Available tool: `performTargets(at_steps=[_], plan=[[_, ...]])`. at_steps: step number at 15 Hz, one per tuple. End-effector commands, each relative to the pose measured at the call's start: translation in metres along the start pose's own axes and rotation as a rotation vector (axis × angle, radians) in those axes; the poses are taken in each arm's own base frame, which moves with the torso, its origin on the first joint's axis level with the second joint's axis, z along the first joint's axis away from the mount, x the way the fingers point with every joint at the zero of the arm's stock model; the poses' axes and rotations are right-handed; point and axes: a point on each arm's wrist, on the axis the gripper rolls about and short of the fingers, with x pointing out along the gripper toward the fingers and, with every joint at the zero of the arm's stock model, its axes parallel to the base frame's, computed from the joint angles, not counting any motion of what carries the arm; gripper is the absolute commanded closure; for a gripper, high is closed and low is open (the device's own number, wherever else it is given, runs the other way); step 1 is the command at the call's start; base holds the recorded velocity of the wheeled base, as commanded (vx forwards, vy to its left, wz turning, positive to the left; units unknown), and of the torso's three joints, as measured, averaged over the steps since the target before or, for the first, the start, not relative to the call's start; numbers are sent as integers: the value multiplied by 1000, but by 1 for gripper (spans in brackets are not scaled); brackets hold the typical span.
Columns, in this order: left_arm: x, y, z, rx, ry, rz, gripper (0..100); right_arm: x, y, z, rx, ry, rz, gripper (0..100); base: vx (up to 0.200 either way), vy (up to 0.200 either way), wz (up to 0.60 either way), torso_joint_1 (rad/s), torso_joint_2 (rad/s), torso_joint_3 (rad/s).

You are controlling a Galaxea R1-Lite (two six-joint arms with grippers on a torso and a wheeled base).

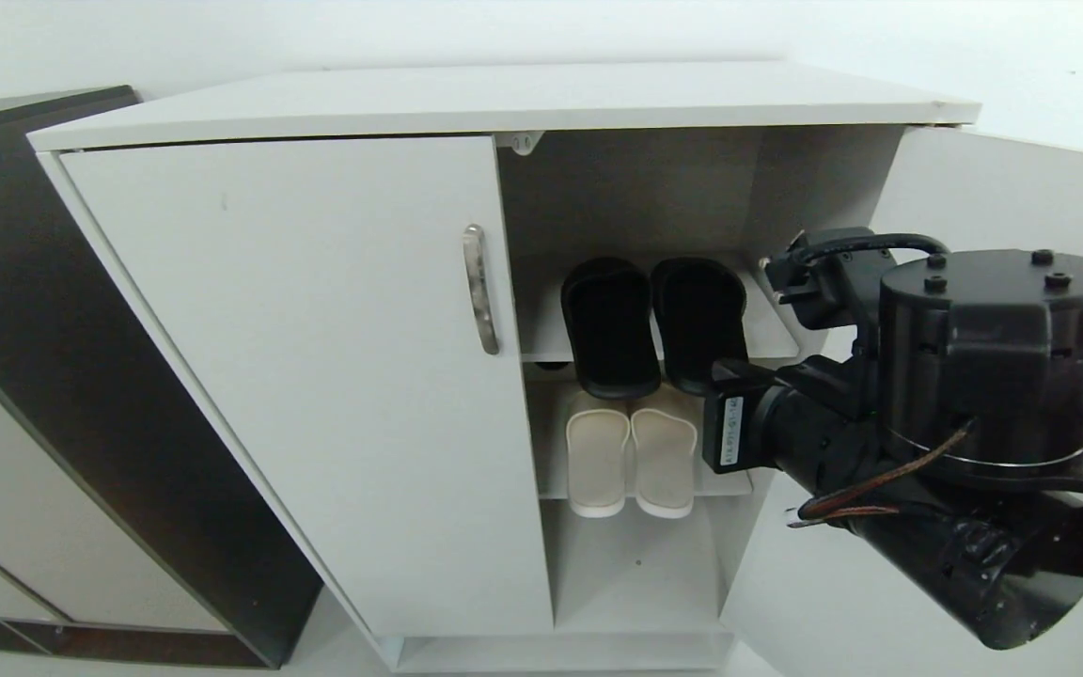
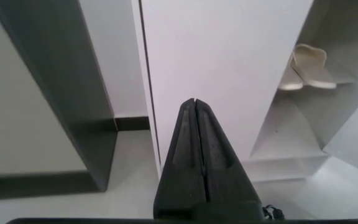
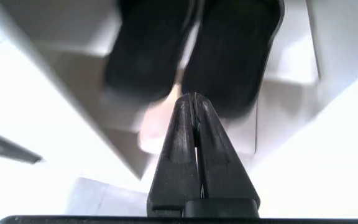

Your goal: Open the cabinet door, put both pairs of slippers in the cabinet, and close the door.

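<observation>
Cabinet: we see a white cabinet [image 1: 504, 99] in the middle of the head view, with 2 doors and 2 inner shelves.
Left door: the left door [image 1: 316, 376] is shut. Its metal handle [image 1: 478, 287] stands upright at the door's 3 o'clock edge.
Right door: the right door [image 1: 1002, 197] is swung wide open, at 3 o'clock from the opening.
Black pair: the black pair [image 1: 609, 324] lies on the upper shelf [image 1: 772, 329], its 2 slippers side by side and touching, with one end over the shelf's front edge. The right wrist view shows them close up [image 3: 235, 50].
White pair: the white pair [image 1: 598, 461] lies on the lower shelf [image 1: 720, 484], at 6 o'clock from the black pair, also side by side and overhanging the front edge. The left wrist view shows it from lower down [image 2: 312, 65].
Right arm: the right arm [image 1: 974, 376] sits at 3 o'clock in the head view, its wrist just in front of the open compartment (it covers part of the nearer black slipper).
Right gripper: the right gripper [image 3: 196, 96] has its fingers pressed together, holding nothing, and points at the black pair from just outside the shelf.
Left gripper: the left gripper [image 2: 194, 101] has its fingers pressed together and is empty. It faces the shut left door, well apart from both pairs.
Second cabinet: a second cabinet with a dark side stands at 9 o'clock from the white cabinet.
</observation>
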Motion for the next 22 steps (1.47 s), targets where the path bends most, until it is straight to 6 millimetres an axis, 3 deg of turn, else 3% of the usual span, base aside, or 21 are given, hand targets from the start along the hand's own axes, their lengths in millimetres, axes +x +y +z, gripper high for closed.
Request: performTargets(at_steps=[1, 19, 22], plan=[[0, 0, 0, 0, 1, 0, 100, 1, -1, -3, -7, 8, -5, 100, -200, 0, 0, -2, -2, -2], [0, 0, 0, -2, 1, 0, 100, 7, -7, -15, -49, 5, -24, 100, -200, 0, 0, 1, 2, 3], [0, 0, 0, -2, 1, 0, 100, 7, -7, -15, -52, 6, -24, 100, 0, 0, 0, 0, 0, 0]])
